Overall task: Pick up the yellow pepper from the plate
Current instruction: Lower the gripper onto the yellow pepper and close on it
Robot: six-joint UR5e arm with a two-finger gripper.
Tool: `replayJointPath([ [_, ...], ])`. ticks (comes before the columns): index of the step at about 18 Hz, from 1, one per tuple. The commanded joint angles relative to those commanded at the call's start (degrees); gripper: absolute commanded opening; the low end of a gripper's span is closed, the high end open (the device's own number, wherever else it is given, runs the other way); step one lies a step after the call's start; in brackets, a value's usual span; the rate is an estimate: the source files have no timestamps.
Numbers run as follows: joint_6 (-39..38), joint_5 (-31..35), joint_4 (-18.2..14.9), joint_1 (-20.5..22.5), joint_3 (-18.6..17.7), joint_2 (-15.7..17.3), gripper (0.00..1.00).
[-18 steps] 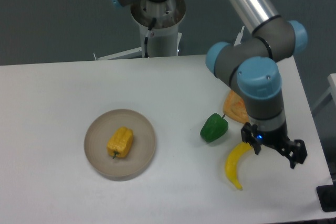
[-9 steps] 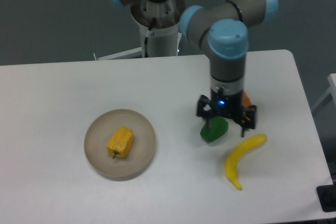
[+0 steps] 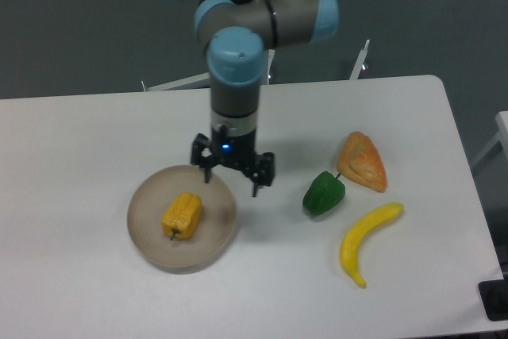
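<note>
The arm reaches down from the back of the worktop [image 3: 95,140], wrist vertical, with the end effector [image 3: 232,179] pointing straight down over the upper right rim of the plate [image 3: 147,237]. Its fingers are spread apart and hold nothing. The yellow pepper [image 3: 182,214] lies in the middle of the plate, just left of and below the end effector, untouched. To the right are a green pepper [image 3: 324,193], an orange wedge [image 3: 363,162] and a banana [image 3: 363,242].

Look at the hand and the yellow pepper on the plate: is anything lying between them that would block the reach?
Nothing visible does. The hand hangs open over the plate's upper right rim, and the yellow pepper lies just to its lower left with only bare plate between. The other pieces lie off to the right.
</note>
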Motion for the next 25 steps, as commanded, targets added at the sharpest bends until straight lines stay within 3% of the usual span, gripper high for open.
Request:
replayJointPath([
  [2,-0.1,0.1,2.2,-1.1,-0.4,-1.4,1.0],
  [10,-1.2,0.4,4.1,-3.3,-0.4,-5.0,1.0],
  [25,-1.2,0.5,4.1,-3.9,-0.3,-6.8,1.0],
])
